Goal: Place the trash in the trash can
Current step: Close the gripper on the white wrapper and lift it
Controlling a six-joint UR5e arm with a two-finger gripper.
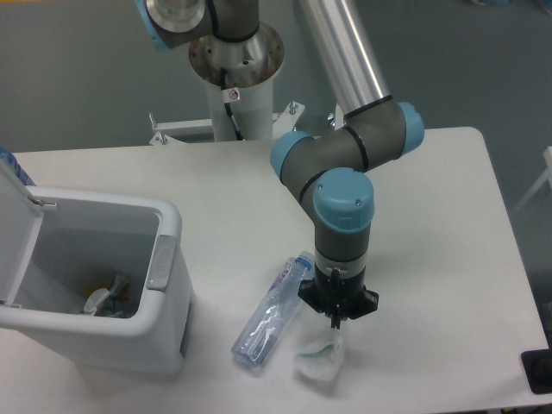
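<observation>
Trash: crumpled wrapper (321,360) with green marks hangs from the closed fingers, lifted off the desk, directly under the hand (335,321). Flattened bottle (272,312) lies on the desk (448,224) just beside it toward the bin, cap end pointing at the arm, touching nothing I can make out.

Hand points straight down, fingers drawn close together over the top of the wrapper. Looks like a pinch on the upper fold.

Trash can (164,259) is at the desk's left edge, lid (17,233) swung open, some items already inside.

Step, as I read it: lifting the wrapper, first of two pieces; nothing from this pair is binned yet.

Next move would need: travel left over the bottle with clearance, stop above the open bin, release. The wrapper is light and springy, so slip risk is real.
</observation>
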